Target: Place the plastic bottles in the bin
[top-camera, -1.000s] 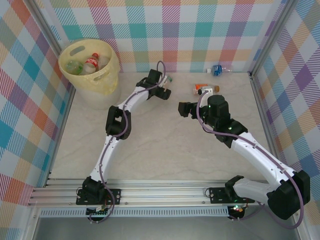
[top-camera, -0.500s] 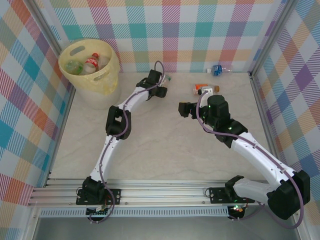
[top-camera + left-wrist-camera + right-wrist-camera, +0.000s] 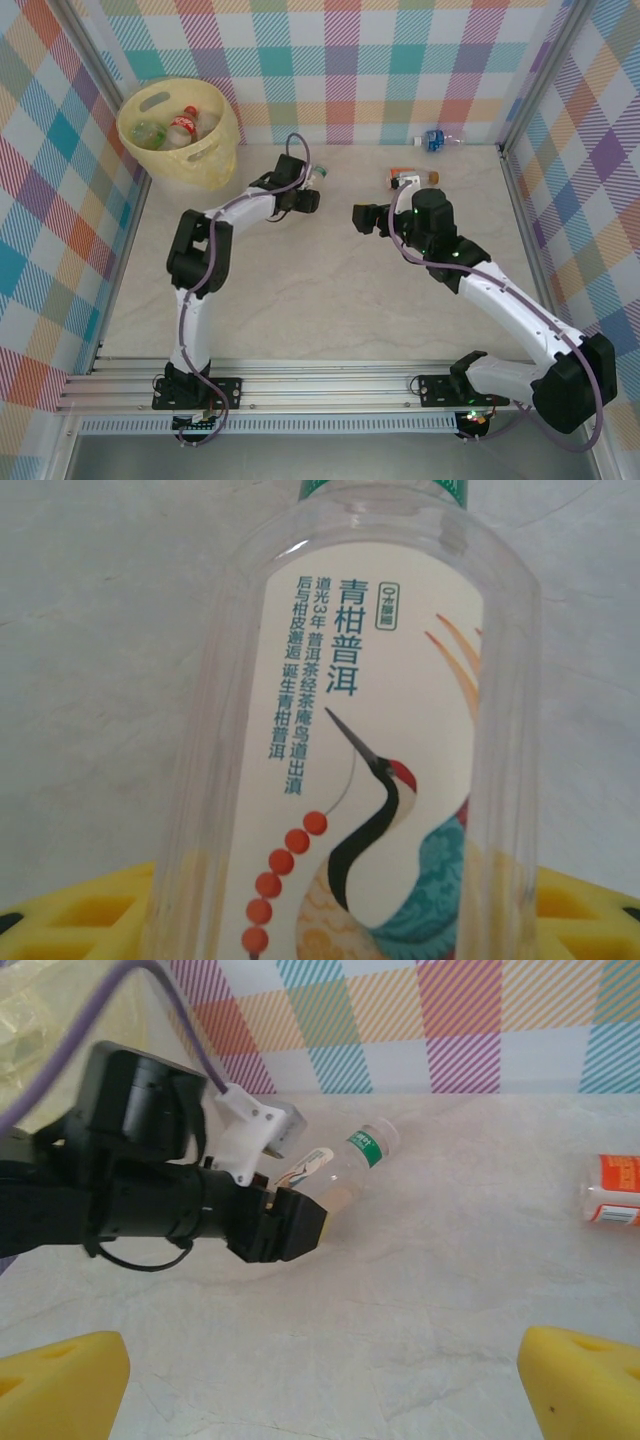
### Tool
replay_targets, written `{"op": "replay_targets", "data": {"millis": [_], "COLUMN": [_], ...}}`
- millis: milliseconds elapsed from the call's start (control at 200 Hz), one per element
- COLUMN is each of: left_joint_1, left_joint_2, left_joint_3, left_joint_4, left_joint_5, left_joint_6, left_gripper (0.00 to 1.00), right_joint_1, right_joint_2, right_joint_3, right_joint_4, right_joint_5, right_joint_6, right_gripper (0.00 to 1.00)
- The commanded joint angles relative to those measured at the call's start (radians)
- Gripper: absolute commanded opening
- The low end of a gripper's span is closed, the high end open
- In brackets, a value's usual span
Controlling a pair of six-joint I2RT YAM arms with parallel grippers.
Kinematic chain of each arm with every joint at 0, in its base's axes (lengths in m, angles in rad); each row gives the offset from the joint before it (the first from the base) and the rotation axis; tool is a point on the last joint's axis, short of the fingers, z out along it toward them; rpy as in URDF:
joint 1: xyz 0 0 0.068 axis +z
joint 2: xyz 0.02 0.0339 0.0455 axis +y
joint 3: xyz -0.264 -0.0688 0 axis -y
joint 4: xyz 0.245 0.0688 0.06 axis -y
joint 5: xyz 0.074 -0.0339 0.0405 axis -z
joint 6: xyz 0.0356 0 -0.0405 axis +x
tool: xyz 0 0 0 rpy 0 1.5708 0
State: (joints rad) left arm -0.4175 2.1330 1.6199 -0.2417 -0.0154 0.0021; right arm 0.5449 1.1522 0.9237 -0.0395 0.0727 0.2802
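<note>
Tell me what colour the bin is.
Pale yellow; the bin shows best in the top external view.

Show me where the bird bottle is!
In the top view, the crane-label bottle is in the left claw, right of the yellow bin.

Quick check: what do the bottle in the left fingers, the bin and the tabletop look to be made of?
The bottle looks like thin clear plastic, glossy; the surface behind shows through it, and it wears a printed crane label. The bin seems pale yellow moulded plastic, perhaps slightly translucent, with handle cut-outs. The tabletop is cream, marble-veined and smooth: laminate or stone, I can't tell which.
</note>
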Motion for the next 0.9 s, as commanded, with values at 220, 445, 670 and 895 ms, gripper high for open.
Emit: {"op": "replay_targets", "data": {"millis": [220, 445, 670, 895], "left_joint_1": [-0.007, -0.006, -0.002, 0.020], "left_joint_2": [-0.333, -0.483, -0.589, -0.675], "left_joint_3": [-0.224, -0.283, -0.222, -0.163], "left_joint_4": [0.080, 0.044, -0.108, -0.182], "left_joint_5": [0.029, 0.044, 0.088, 0.100], "left_joint_6": [-0.092, -0.119, -0.095, -0.091], "left_gripper": [0.53, 0.52, 0.51, 0.51], "right_joint_1": [0.013, 0.032, 0.044, 0.049], "right_joint_2": [0.049, 0.103, 0.139, 0.135], "right_joint_3": [-0.006, 0.039, 0.072, 0.070], "right_joint_4": [0.102, 0.104, 0.120, 0.137], "right_joint_5": [-0.173, -0.201, -0.212, -0.216], "right_joint_6": [-0.016, -0.032, -0.033, -0.037], "right_gripper": [1.00, 1.00, 1.00, 1.00]}}
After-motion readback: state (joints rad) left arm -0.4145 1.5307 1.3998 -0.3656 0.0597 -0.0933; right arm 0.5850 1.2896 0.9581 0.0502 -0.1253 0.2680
